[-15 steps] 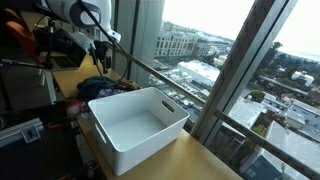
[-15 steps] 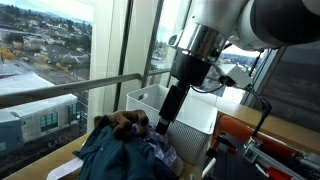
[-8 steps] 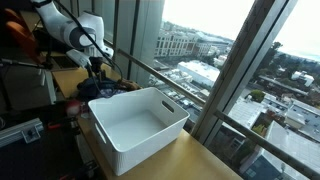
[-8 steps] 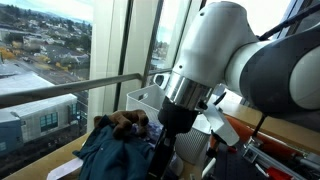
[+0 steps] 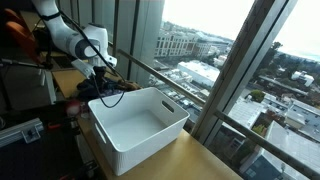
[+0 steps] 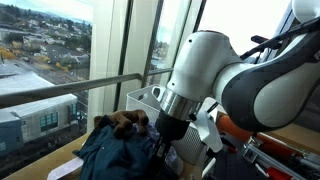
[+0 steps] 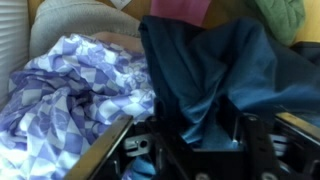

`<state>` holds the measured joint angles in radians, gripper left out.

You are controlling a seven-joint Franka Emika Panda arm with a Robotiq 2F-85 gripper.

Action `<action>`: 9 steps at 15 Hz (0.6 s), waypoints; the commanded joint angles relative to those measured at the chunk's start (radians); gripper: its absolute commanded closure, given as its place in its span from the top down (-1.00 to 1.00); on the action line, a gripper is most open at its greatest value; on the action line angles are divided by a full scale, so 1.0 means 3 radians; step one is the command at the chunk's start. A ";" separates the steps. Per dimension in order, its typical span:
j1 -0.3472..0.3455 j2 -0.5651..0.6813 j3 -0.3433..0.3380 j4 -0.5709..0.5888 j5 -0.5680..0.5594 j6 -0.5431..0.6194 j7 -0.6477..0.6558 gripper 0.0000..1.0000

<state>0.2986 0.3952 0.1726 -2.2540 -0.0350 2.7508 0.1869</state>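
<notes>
A heap of clothes lies on the table beside the window. A dark blue garment (image 7: 220, 60) is on top, with a lilac and white checked cloth (image 7: 70, 90) to its left in the wrist view. My gripper (image 7: 187, 125) is pushed down into the heap, and a raised fold of the blue garment stands between its fingers. The fingers are drawn partly in, but whether they pinch the fold does not show. In both exterior views the gripper (image 6: 158, 148) (image 5: 100, 82) is sunk into the blue garment (image 6: 105, 150).
A white plastic bin (image 5: 140, 120) (image 6: 150, 98) stands right beside the heap. A brown stuffed toy lies at the heap's window side. Pink (image 7: 180, 8) and green (image 7: 285, 12) cloth show at the far edge. A window rail (image 6: 60, 90) runs behind.
The arm has come down from above the heap into the clothes. The fingers have drawn inward around a fold of the blue garment.
</notes>
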 commanded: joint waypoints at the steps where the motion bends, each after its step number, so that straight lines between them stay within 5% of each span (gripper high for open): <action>1: 0.0032 -0.0192 -0.0041 -0.0078 -0.0017 -0.0089 0.0056 -0.46; 5: -0.0115 -0.0587 0.0178 -0.0146 0.0273 -0.0443 -0.0117 -0.99; 9: -0.0163 -0.1105 0.0361 -0.0149 0.0803 -0.0949 -0.0328 -0.96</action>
<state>0.2726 0.2017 0.2384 -2.2662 0.1053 2.5692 0.1423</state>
